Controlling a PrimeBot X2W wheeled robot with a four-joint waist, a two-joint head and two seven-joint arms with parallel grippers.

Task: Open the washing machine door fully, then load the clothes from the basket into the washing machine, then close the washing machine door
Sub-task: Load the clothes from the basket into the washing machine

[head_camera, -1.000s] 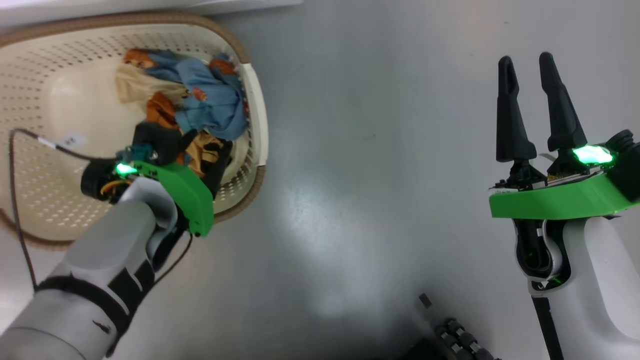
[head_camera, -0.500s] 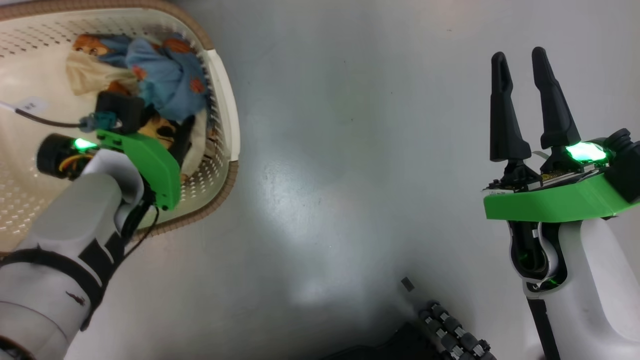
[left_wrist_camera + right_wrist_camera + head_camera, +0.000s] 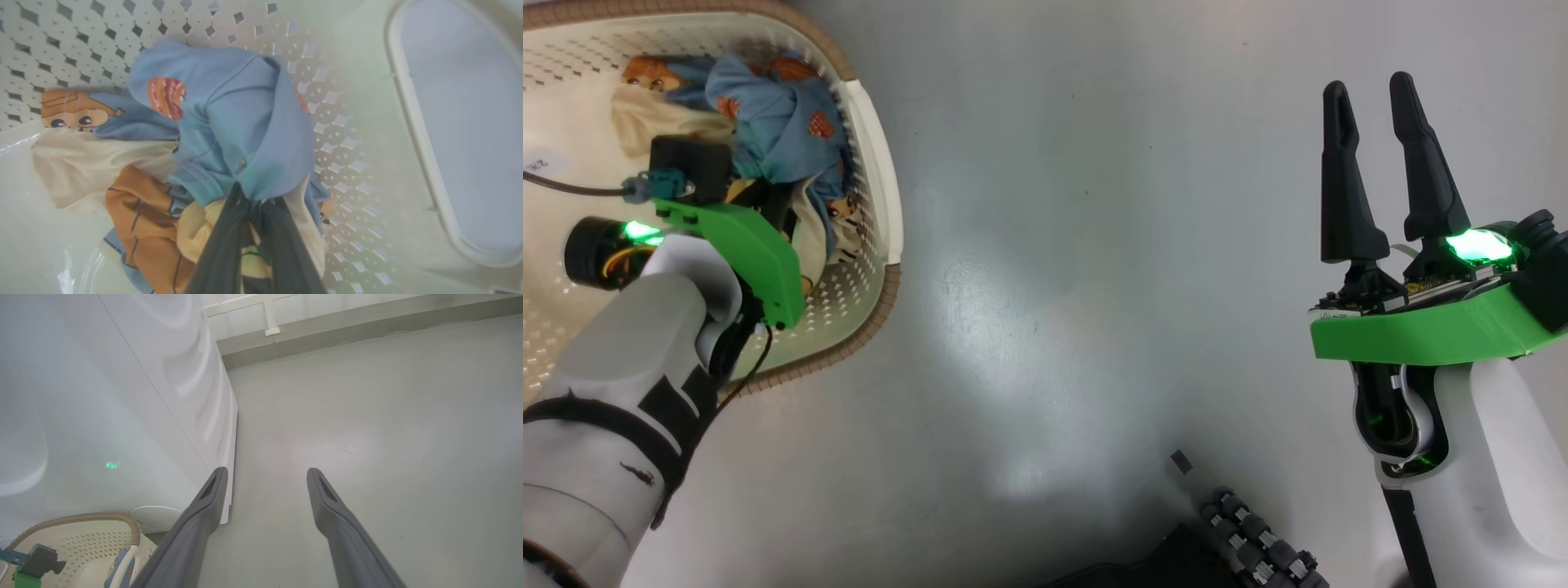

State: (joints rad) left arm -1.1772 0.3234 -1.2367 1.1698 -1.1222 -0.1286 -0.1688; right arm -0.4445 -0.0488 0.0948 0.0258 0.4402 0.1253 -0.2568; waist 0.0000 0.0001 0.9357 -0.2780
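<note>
The cream basket (image 3: 882, 278) with a brown rim lies at the upper left of the head view. Inside it the clothes (image 3: 776, 131) form a heap of light blue, orange and cream fabric. My left arm's green wrist (image 3: 735, 245) reaches down into the basket. In the left wrist view my left gripper (image 3: 250, 204) is shut, its dark fingers pinching a fold of the blue garment (image 3: 245, 122). My right gripper (image 3: 1368, 90) hangs open over bare floor, far right of the basket. The washing machine (image 3: 122, 396) shows as a white panel beside my right gripper (image 3: 265, 473). The washing machine door is out of view.
Grey glossy floor (image 3: 1054, 245) spreads between the basket and my right arm. A black ribbed part of the robot base (image 3: 1250, 531) sits at the bottom edge. A dark cable (image 3: 572, 189) runs from my left wrist across the basket. A wall base (image 3: 367, 322) lies beyond.
My left gripper's fingers have closed on the blue garment in the basket. The head view has shifted, sliding the basket left. The right arm has held still.
</note>
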